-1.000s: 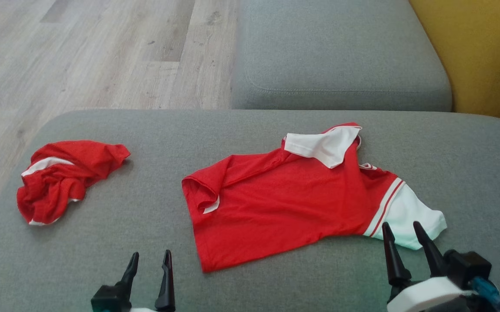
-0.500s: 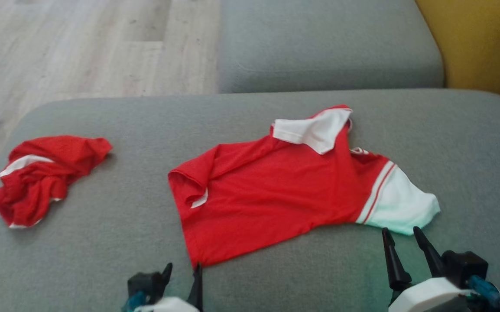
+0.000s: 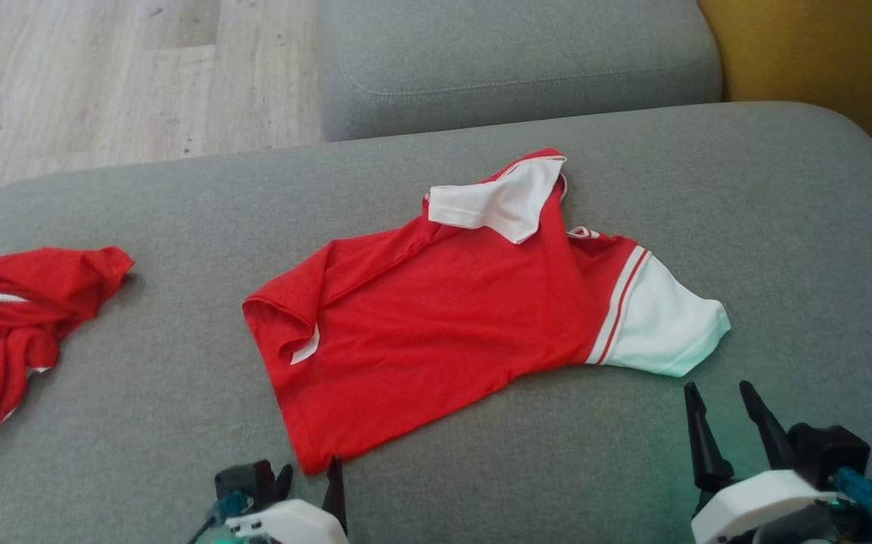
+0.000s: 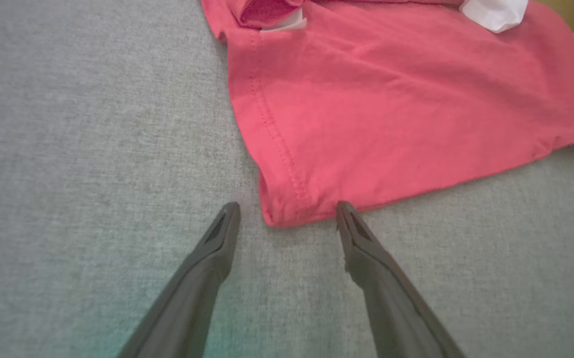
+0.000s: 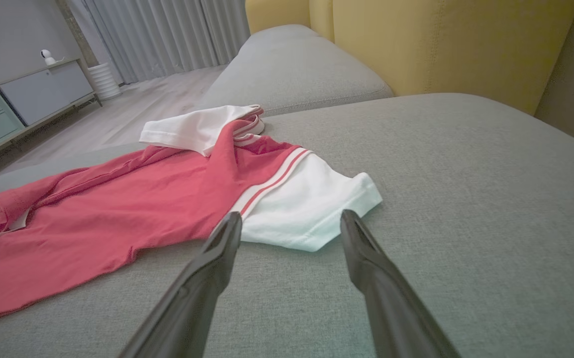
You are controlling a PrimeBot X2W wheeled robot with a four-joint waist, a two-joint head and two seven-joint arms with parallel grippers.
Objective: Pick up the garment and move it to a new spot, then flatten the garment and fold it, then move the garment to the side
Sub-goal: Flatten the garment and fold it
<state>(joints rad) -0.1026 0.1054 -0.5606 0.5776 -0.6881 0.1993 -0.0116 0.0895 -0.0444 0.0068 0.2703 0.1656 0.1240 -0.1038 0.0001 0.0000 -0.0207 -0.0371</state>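
Red with white sleeves, the garment [image 3: 436,325] lies spread but rumpled in the middle of the grey sofa cushion [image 3: 141,423]. The left claw [image 3: 308,470] stands wide and empty at its near hem corner [image 4: 277,216], the right claw [image 3: 717,387] wide and empty just short of the white sleeve [image 3: 663,325]. It looks like the reach before a flattening pull; each claw should next slide onto its edge and close.

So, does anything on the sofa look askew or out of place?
Yes. The red shirt is not flat: one white sleeve is folded over its body, and a hem corner is curled over. A second red garment lies crumpled at the left.
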